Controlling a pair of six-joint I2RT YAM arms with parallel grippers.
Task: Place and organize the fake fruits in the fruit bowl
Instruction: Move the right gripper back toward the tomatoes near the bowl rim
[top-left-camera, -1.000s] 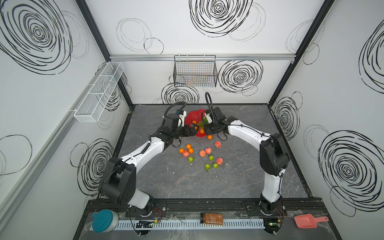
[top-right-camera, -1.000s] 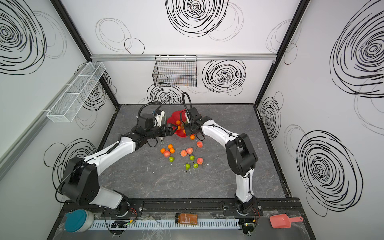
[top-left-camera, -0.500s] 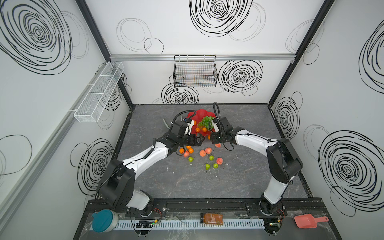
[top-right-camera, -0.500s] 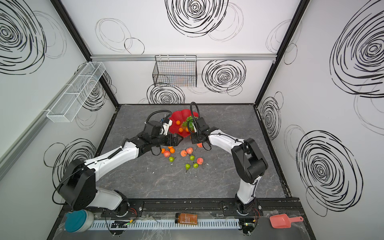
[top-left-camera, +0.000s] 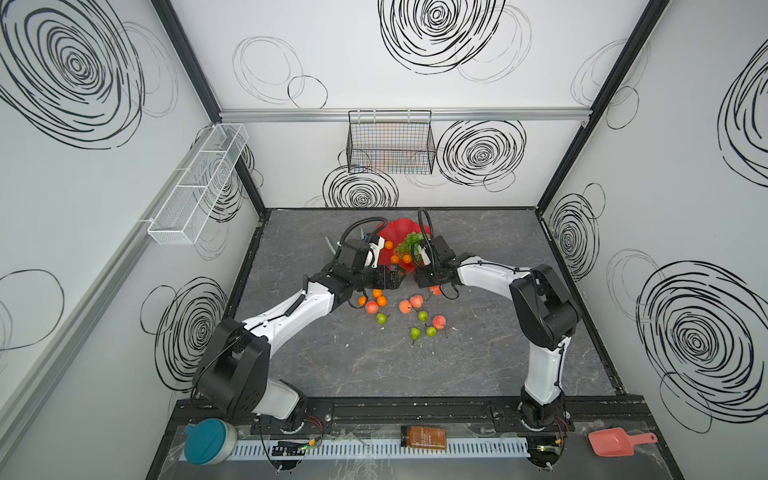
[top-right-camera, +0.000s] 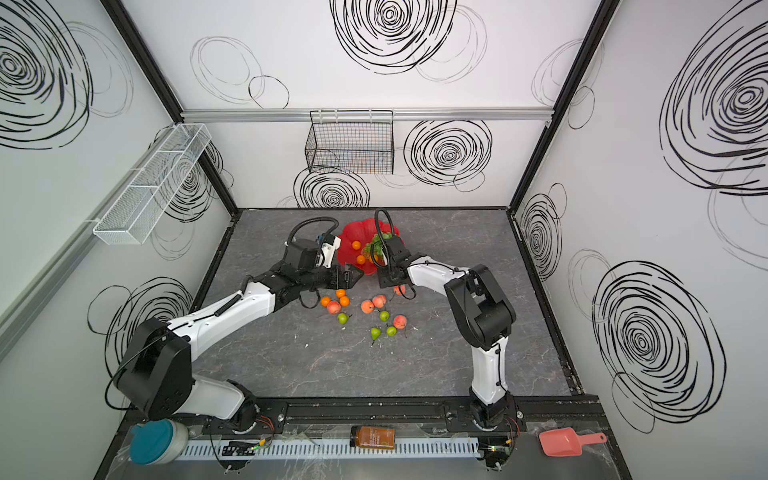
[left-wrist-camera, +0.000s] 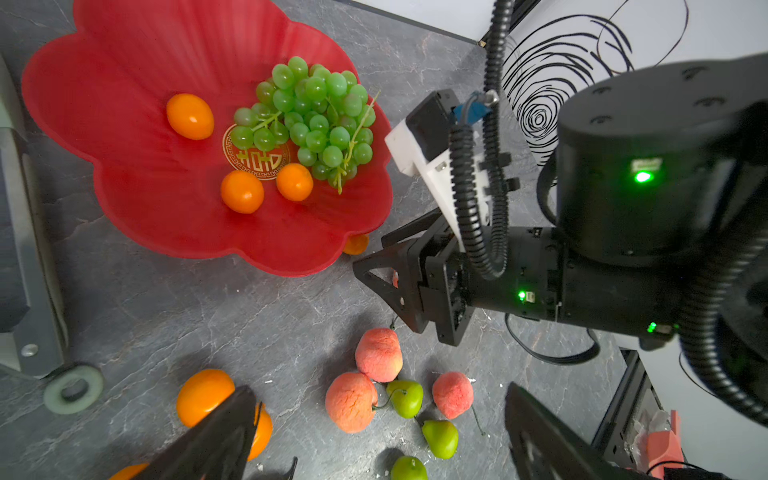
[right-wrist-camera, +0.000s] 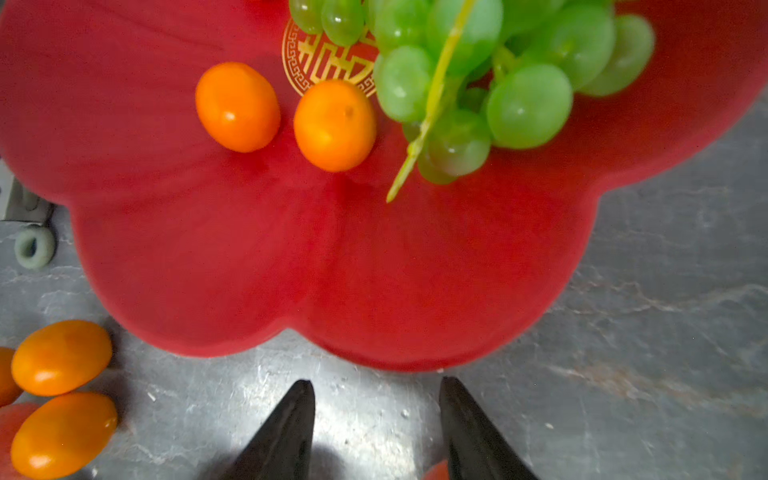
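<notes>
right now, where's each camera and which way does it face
Top views: high in front, looking down on the table; left arm and right arm show whole.
Left wrist: faces the fruit bowl past the open left end effector; right arm shows too.
Right wrist: low, faces the fruit bowl's rim over the half-open right end effector.
Both wrist views share the grapes.

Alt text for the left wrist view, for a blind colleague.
Red scalloped fruit bowl holds green grapes and three tangerines; peaches, pears and more tangerines lie outside on the grey table. The right pincer is beside the bowl.
</notes>
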